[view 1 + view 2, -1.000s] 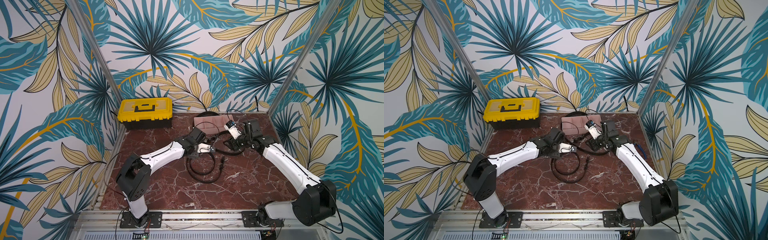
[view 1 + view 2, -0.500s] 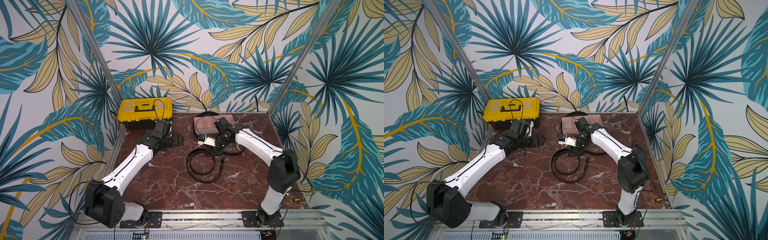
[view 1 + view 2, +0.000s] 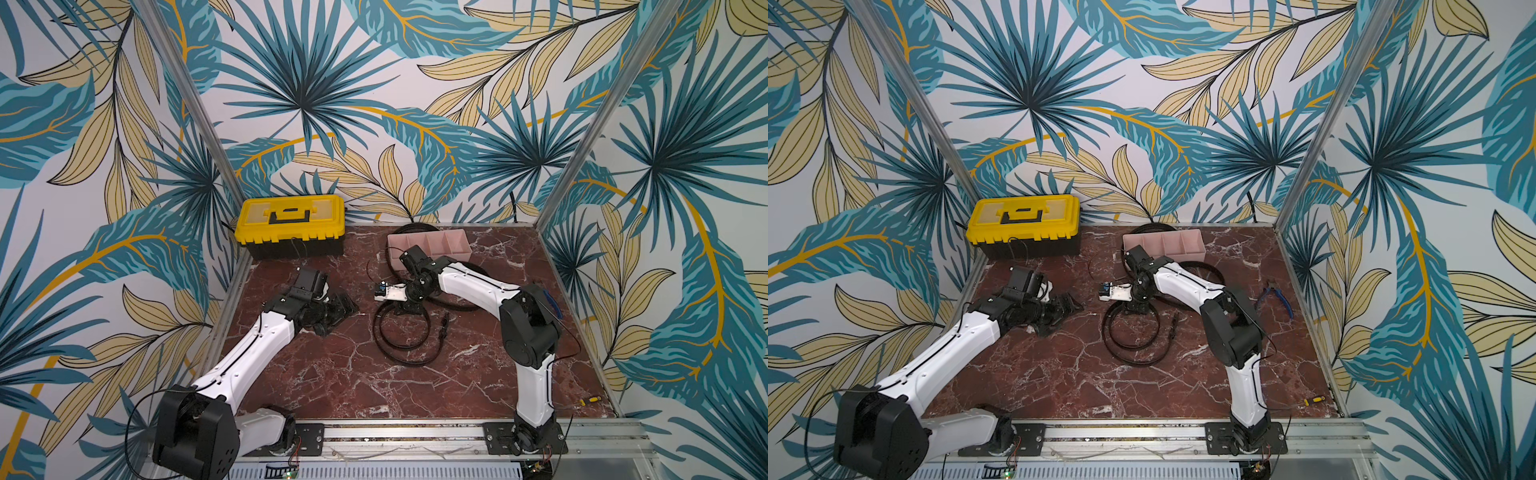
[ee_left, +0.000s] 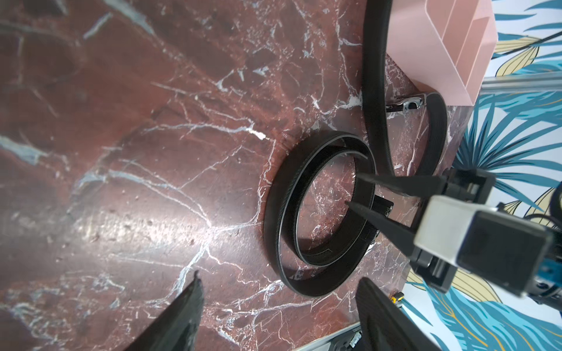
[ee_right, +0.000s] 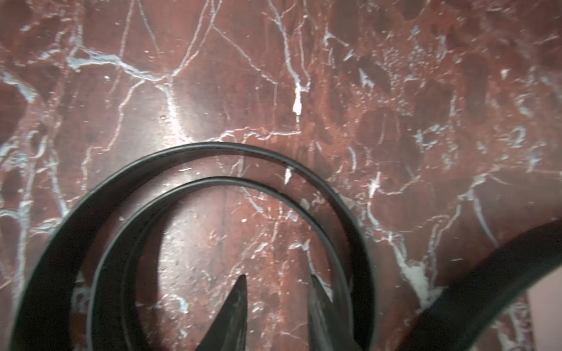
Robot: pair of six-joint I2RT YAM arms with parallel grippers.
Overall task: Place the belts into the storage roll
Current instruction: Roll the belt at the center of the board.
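Two belts lie on the surface [image 3: 332, 374], both outside the tray [image 3: 455, 250]. The coiled belt [image 4: 273, 218] stands on edge in a loose double ring near the middle of the surface, in front of the tray. The second belt [image 4: 375, 76] runs along the tray's side and bends back on itself. Its silvery buckle [image 4: 410, 104] lies just beside a tray corner. In both top views more of this strap curves behind the tray and in front of it.

The right fingers [image 5: 237, 310] point down at the tray-side edge of the coiled belt. They are a little apart, and their tips are inside the ring. One tip is just beside the inner wrap, and only bare surface shows in the gap, so they pinch nothing.

The left fingers [image 4: 185, 313] are spread wide and hold nothing. They sit well above the surface, well apart from the ring and aimed toward it.

A yellow toolbox [image 3: 291, 224] stands at the back wall beside the tray. Blue-handled pliers [image 3: 1277, 297] lie near the right edge of the surface. A small screwdriver [image 3: 590, 400] lies at the front right corner.
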